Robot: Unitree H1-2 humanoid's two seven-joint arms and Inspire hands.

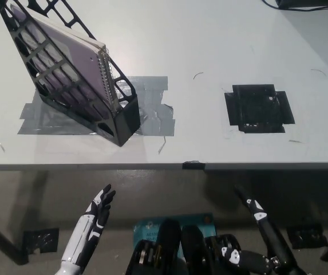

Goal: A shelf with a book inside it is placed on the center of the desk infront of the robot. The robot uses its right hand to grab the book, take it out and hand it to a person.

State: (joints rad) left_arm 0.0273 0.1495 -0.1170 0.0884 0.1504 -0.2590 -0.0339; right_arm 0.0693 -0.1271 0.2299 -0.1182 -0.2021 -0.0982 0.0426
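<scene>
Black shelf [103, 117] holding spiral-bound book [66, 51] on grey desk [221, 51], both robot hands low, apart from it

My left hand [98, 212], white with dark fingertips, rises at the lower left of the head view on a slanted white forearm; its fingers are extended, close together, pointing up and slightly right, holding nothing. My right hand [254, 207], black with pale patches, sits at the lower right on a dark forearm that enters from the bottom right corner; its fingers point up and to the left, stretched out and empty. Both hands are low in the view, well apart.
</scene>
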